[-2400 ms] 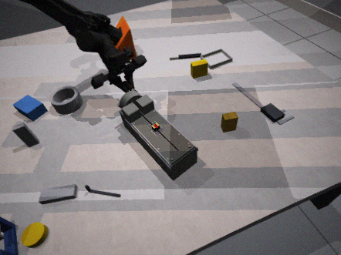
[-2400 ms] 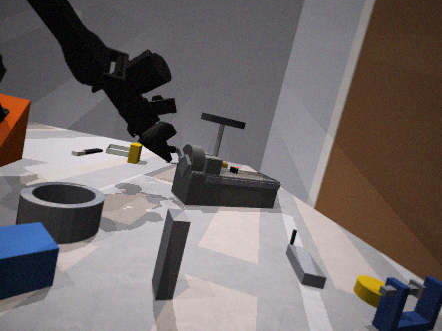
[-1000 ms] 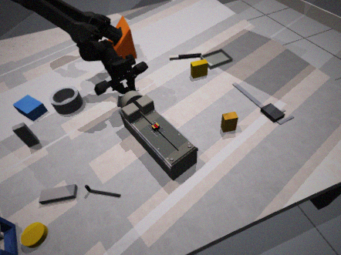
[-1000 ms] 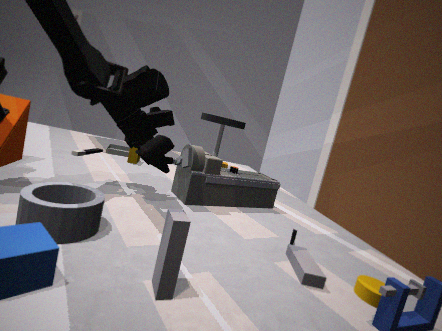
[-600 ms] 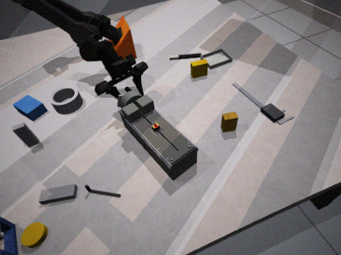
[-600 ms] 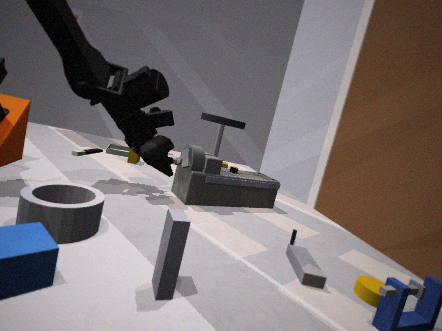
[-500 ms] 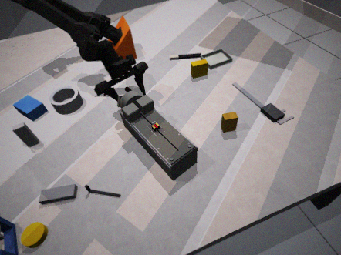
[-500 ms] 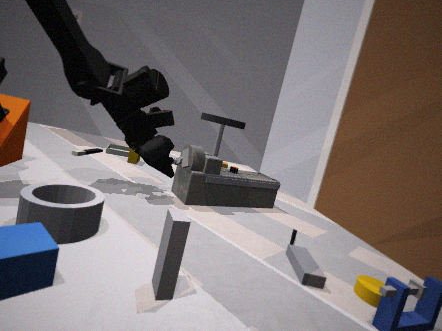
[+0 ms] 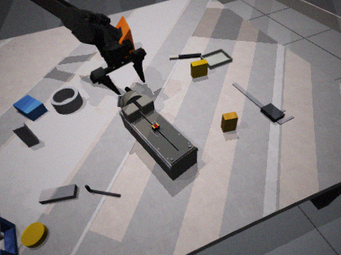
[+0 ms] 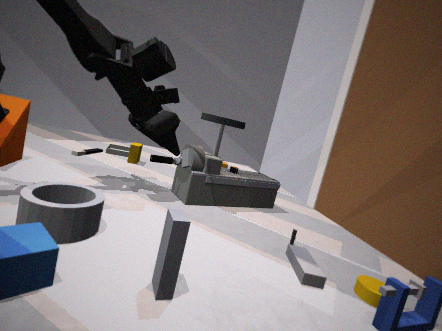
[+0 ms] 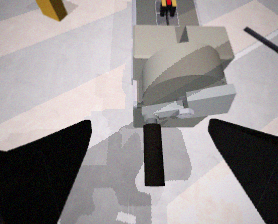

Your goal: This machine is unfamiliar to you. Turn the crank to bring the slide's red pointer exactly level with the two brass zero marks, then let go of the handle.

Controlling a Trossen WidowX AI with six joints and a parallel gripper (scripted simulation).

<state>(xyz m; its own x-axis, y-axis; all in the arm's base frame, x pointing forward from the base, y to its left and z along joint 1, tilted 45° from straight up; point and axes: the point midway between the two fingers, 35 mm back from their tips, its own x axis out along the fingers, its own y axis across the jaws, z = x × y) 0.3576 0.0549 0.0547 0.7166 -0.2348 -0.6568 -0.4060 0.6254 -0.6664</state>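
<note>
The grey machine (image 9: 180,137) (image 10: 235,193) (image 11: 220,42) has a rounded drum and a crank arm (image 11: 210,99) at its end. The black handle (image 10: 161,159) (image 11: 154,156) sticks out from the crank. My gripper (image 9: 131,88) (image 11: 150,124) is wide open, with one finger on each side of the handle and a gap on both sides in the wrist view. The slide's red pointer (image 9: 156,125) (image 11: 169,2) sits between the yellow brass marks and looks about level with them; it is too small to tell if it is exact.
A grey ring (image 9: 66,101) (image 10: 60,214) and a blue block (image 9: 30,107) (image 10: 27,259) lie left of the machine. Yellow blocks (image 9: 199,69) (image 9: 229,122) and a black-bodied tool (image 9: 272,112) lie right of it. A T-shaped post (image 10: 220,139) shows behind the machine in the exterior view.
</note>
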